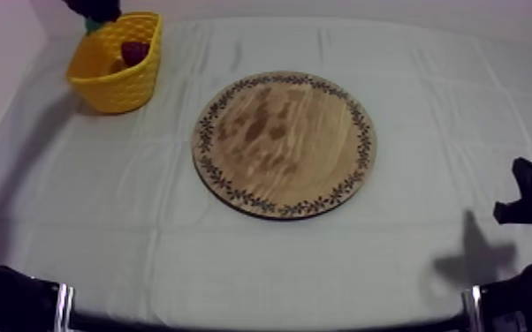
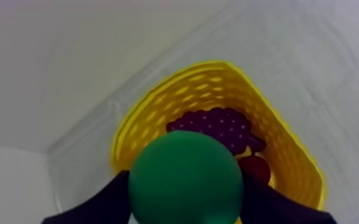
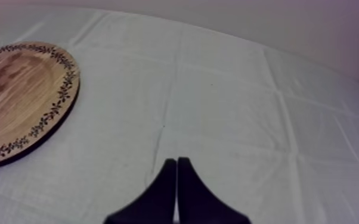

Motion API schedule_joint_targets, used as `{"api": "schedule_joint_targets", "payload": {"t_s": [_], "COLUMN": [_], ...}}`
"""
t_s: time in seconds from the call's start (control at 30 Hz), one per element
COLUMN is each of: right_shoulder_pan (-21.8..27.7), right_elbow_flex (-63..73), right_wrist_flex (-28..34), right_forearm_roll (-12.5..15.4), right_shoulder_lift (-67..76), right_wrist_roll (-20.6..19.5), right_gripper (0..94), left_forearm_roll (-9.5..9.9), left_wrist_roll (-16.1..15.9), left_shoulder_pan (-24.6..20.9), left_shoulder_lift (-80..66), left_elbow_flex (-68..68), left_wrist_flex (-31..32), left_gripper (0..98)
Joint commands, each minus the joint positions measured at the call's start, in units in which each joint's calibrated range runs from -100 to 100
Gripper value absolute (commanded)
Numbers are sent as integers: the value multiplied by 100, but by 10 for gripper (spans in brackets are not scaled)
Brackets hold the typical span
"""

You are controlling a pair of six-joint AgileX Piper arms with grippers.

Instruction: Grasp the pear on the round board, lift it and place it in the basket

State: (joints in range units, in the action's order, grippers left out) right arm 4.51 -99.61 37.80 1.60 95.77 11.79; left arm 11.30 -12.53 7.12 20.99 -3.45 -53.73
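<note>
- One green toy pear (image 2: 185,179) is clamped between the two black fingers of my left gripper (image 2: 185,201), closed round its widest part.
- Directly beneath that gripper lies the yellow woven basket (image 2: 217,74), holding a purple bunch of grapes (image 2: 217,125) and a small red fruit (image 2: 256,168).
- I judge this to be the placing step, with the release not yet made. Next I'd lower slightly and part the fingers.
- The round wooden board with a patterned rim (image 1: 283,146) lies bare, well away from the left gripper.
- My right gripper (image 3: 176,164) has its fingers pressed together on nothing.
- The pear hides the left fingertips and much of the basket's floor, but it hangs well above the table top.
</note>
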Motion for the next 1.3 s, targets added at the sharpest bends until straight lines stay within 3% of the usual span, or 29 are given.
{"api": "schedule_joint_targets", "payload": {"t_s": [0.0,0.47,0.57,0.73,0.83,1.27], "right_shoulder_pan": [1,1,1,1,1,1], "right_elbow_flex": [-5,-5,-5,-5,-5,-5], "right_wrist_flex": [2,2,2,2,2,2], "right_forearm_roll": [-1,-1,-1,-1,-1,-1], "right_shoulder_lift": [-1,-1,-1,-1,-1,-1], "right_wrist_roll": [0,0,0,0,0,0], "right_gripper": [5,5,5,5,5,5], "left_forearm_roll": [20,25,-15,-70,-63,-53], "left_wrist_roll": [127,585,836,1200,1410,1692], "left_shoulder_pan": [-4,-26,-17,3,22,-49], "left_shoulder_lift": [361,1265,1286,1245,1197,427], "left_elbow_flex": [-135,-605,-630,-565,-554,-190], "left_wrist_flex": [-17,-102,-105,-182,-204,-224], "left_gripper": [556,559,610,851,925,941]}}
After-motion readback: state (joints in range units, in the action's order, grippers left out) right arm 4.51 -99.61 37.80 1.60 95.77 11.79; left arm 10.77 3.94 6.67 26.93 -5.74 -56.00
